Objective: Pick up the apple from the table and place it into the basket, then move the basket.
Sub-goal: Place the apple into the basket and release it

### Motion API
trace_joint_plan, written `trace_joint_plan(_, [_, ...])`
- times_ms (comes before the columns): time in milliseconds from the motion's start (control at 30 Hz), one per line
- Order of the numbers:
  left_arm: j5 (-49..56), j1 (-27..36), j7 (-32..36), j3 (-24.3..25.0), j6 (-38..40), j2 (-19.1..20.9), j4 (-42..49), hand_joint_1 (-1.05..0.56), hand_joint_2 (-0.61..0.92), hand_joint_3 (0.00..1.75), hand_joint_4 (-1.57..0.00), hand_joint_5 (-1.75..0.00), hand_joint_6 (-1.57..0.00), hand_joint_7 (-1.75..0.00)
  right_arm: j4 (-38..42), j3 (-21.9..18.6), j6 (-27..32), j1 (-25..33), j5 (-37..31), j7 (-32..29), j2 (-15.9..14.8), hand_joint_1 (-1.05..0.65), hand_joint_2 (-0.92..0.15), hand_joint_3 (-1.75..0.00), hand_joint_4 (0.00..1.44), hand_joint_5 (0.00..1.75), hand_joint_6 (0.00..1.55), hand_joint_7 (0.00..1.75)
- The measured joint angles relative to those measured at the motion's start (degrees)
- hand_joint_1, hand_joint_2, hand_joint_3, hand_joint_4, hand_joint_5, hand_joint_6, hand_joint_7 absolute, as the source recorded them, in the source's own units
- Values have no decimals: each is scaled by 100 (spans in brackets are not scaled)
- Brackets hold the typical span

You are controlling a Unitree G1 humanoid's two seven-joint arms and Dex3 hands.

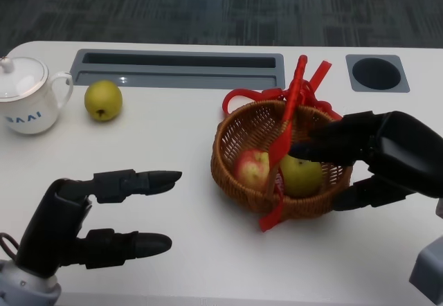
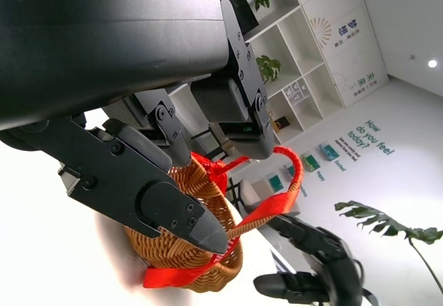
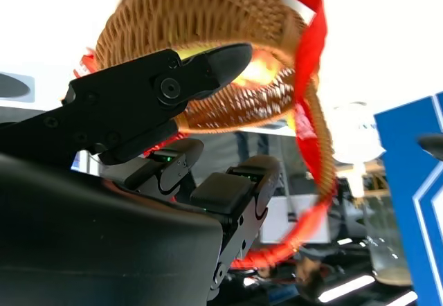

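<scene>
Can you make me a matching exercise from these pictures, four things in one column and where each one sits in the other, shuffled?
Things:
1. Red apple
2. Lone green fruit
3. White lidded cup
4. Left hand

Places:
A. Far left of the table
B. Inside the basket
C. Near table edge, holding nothing
D. On the table right beside the cup

Pairs: 1-B, 2-D, 3-A, 4-C

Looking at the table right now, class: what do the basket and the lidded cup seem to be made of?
The basket looks like woven wicker, brown and matte, its strands visible; its handle is wicker wrapped in red fabric ribbon. The lidded cup looks like glazed white ceramic, glossy.
</scene>
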Motion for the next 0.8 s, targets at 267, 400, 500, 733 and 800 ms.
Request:
trace_joint_plan(267, [18, 51, 41, 3, 0, -9, -49, -33, 69, 0, -103, -1, -94, -1, 853, 1227, 489, -509, -515, -1086, -167, -58, -73, -1, 71, 1, 63, 0])
trace_joint_plan(400, [30, 65, 46, 0, 3, -20, -89, -33, 69, 0, -103, -1, -93, 0, 1139, 1746, 775, -695, -624, -1250, -178, -59, -75, -1, 70, 0, 61, 0])
trace_joint_plan(500, [21, 66, 45, -1, 4, -21, -98, -33, 70, 0, -103, -1, -93, 0, 1220, 2021, 918, -789, -620, -1266, -192, -60, -76, -1, 69, 0, 61, 0])
trace_joint_plan(733, [10, 76, 45, -2, 4, -21, -102, -34, 70, 0, -102, 0, -93, 0, 1469, 2680, 1217, -1039, -703, -1671, -189, -59, -76, 0, 73, 2, 64, 1])
trace_joint_plan(800, [9, 77, 45, -4, 5, -21, -105, -34, 70, 0, -103, 0, -93, 0, 1547, 2941, 1340, -1143, -845, -1923, -171, -59, -76, 0, 78, 3, 68, 2])
